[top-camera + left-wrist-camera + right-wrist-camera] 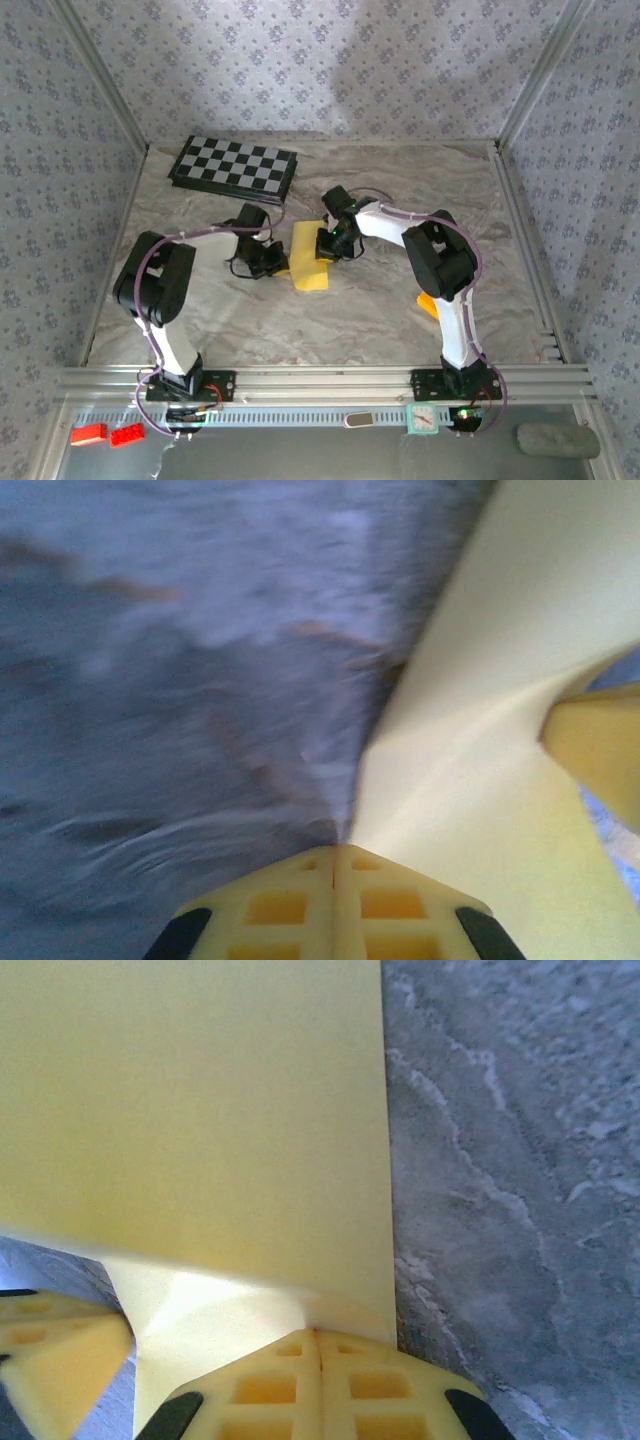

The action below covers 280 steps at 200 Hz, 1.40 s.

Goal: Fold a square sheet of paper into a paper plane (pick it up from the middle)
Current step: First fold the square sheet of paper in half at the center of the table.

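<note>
Checkerboard (233, 166) back left; orange block (428, 305) right.

Table (150, 680) blurred; square sheet of paper (200, 1110) cut off (top edge).

Closed jaws on yellow paper (200, 1110)

One yellow paper sheet (310, 265), one checkerboard (235, 165), one orange block (427, 304), two red bricks (88, 434) (127, 434).
</note>
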Tool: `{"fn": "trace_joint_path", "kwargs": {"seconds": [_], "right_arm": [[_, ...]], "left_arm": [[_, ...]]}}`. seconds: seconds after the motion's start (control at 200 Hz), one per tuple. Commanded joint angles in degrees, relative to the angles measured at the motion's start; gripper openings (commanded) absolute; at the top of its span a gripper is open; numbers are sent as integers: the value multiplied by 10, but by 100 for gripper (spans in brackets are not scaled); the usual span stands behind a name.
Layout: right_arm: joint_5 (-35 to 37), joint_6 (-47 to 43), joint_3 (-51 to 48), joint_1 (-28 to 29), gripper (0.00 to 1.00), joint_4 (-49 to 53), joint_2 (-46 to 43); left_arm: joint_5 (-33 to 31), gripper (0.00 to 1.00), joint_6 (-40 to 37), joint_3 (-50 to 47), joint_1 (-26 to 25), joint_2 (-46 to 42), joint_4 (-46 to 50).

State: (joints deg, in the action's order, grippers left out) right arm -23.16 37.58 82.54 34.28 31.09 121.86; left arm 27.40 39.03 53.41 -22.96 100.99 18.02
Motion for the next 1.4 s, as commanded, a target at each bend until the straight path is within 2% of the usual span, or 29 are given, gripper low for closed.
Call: {"fn": "trace_joint_path", "kwargs": {"seconds": [0.0,0.22,0.405,0.58,0.755,1.015,1.219,1.299,1.394], "right_arm": [[134,-11,-59,-6,6,95,84],[135,-11,-57,-7,6,95,85],[136,-11,-58,-7,6,95,85],[136,-11,-59,-8,6,95,84],[135,-11,-60,-7,6,95,84],[145,-10,-60,-7,6,95,83],[145,-11,-59,-7,6,95,84],[145,-11,-60,-6,6,94,83],[145,-11,-61,-7,6,94,83]], "left_arm": [[-15,0,-9,-8,10,-24,51],[43,0,82,19,-26,-34,-61],[35,0,96,49,-62,14,-55],[38,0,85,33,-63,35,-28],[12,0,69,0,-61,29,-4],[-14,0,27,-58,-40,0,44],[-33,0,5,-78,-13,-56,87],[-20,0,16,-67,-14,-87,78],[13,0,61,-58,-29,-115,15]]}}
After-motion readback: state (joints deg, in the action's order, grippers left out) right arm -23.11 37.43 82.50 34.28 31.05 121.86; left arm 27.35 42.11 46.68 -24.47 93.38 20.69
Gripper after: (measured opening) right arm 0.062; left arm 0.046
